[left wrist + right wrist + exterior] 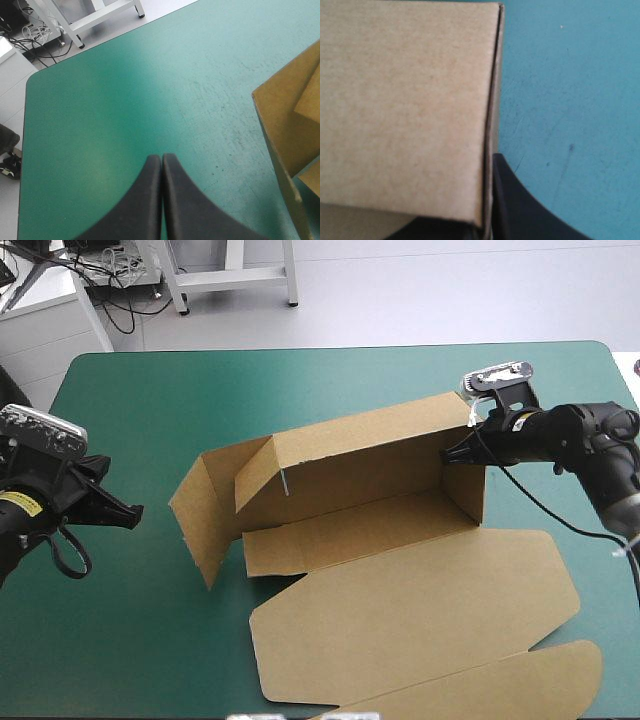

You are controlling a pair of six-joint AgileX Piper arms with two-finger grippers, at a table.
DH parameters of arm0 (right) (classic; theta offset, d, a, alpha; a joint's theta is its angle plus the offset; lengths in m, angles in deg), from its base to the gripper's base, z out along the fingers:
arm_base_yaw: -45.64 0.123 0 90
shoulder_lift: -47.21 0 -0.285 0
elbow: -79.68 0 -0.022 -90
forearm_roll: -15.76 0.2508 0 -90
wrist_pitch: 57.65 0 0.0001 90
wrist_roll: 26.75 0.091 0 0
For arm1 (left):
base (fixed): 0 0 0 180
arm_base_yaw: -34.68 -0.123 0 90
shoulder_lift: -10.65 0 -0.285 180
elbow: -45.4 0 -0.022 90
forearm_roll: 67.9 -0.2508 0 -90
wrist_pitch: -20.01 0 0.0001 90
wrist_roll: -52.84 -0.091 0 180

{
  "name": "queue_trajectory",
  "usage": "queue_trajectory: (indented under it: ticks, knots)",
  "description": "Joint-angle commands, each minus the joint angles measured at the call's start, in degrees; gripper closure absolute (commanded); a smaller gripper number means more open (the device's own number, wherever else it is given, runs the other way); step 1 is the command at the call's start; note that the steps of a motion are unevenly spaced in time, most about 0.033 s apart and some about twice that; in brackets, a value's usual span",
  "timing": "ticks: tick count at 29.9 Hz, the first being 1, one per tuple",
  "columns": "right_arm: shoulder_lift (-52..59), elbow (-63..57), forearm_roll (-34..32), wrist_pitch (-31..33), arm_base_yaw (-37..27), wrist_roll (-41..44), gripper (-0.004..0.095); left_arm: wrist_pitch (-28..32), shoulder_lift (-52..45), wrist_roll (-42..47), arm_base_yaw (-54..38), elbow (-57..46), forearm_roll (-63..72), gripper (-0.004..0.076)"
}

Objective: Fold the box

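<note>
We're mid-fold, walls stage. The brown cut-board box (pixel 380 530) sits around the middle of the teal-green table cover (pixel 150 390): long back wall up, right end wall (pixel 465 485) up, big lid panel (pixel 420 625) flat toward the near edge. The right gripper with black fin fingers (pixel 452 453) is clenched on the top of that right end wall at the far corner; in its wrist view the board edge runs down between the fingers (pixel 520 210). The left gripper (pixel 135 512) is clamped shut on nothing (fingers meeting in one arch (pixel 161 159)) and hovers over bare cover, apart from the box's left end. The left end wall (pixel 205 525) stands splayed outward, its flap not tucked. We judge the next move is for the right arm: let go of its corner and move on along the box while the left stays still. Main risk we see is the sheet sliding.
</note>
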Motion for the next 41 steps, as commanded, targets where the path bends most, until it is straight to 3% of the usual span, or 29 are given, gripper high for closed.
queue_trajectory:
  ticks: [1,8,19,22,26,29,41]
  knots:
    - [-3.2,3.3,0.37,6.81,-0.2,1.84,0.0928,3.36,-0.39,0.76,-0.09,1.34,0.08,0.0734]
    - [-11.36,6.38,1.25,10.05,-0.2,2.45,0.0928,3.36,-0.39,0.76,-0.09,1.34,-0.2,0.0734]
    - [-22.93,16.47,1.57,9.12,-0.2,1.55,0.0906,3.36,-0.39,0.76,-0.09,1.34,-0.2,0.0734]
    - [-25.0,19.47,1.8,8.15,-0.2,1.08,0.0792,3.47,-0.27,0.87,-0.09,1.34,-0.2,0.0734]
    - [-26.29,22.32,2.16,8.0,-0.2,1.52,0.0478,3.35,-0.27,1.29,-0.09,1.34,-0.2,0.0734]
    - [-26.18,23.9,2.24,8.08,-0.2,1.77,0.0295,3.35,-0.27,1.77,-0.09,1.34,-0.2,0.0734]
    - [-25.14,30.55,-0.71,20.51,-0.2,3.35,0.0271,3.35,-0.27,2.03,-0.09,1.25,-0.2,0.0734]
